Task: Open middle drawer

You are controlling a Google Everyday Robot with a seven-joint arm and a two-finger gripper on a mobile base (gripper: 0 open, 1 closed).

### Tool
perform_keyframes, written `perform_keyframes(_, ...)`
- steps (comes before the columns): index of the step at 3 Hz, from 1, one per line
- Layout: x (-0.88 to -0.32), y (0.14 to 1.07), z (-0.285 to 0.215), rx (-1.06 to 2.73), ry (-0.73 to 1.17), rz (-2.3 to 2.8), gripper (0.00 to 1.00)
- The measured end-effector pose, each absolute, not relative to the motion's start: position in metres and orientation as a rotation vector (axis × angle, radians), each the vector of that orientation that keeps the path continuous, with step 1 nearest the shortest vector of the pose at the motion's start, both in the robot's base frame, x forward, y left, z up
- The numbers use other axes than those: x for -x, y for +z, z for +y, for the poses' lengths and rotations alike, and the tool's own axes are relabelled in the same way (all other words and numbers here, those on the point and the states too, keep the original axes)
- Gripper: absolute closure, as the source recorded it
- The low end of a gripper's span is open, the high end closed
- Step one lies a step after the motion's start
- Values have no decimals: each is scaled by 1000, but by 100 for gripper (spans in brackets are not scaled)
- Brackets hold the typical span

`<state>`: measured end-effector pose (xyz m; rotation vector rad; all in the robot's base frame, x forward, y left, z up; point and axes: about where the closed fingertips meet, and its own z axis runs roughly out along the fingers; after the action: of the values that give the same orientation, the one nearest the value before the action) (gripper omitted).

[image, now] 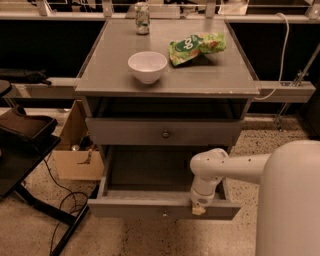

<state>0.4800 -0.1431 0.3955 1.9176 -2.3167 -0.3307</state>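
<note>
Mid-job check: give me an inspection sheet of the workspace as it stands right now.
Surface: grey cabinet top, flat, carrying three items.
Job's things: middle drawer pulled out, grey inside, nothing seen in it.
Clutter: white bowl, green snack bag and can on the top.
Grippers: tool at the open drawer's front edge, right of its knob.
Cables: white cable at right; black cables on the floor at left.
Surroundings: closed drawer above; cardboard box and black stand at left.
</note>
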Motion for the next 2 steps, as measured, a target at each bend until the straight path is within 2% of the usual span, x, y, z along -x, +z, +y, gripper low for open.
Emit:
perform_keyframes(1, -484, 396, -144, -1918, -331, -2317, 100)
perform_keyframes(2, -485, 396, -144, -1918, -331, -2317, 85)
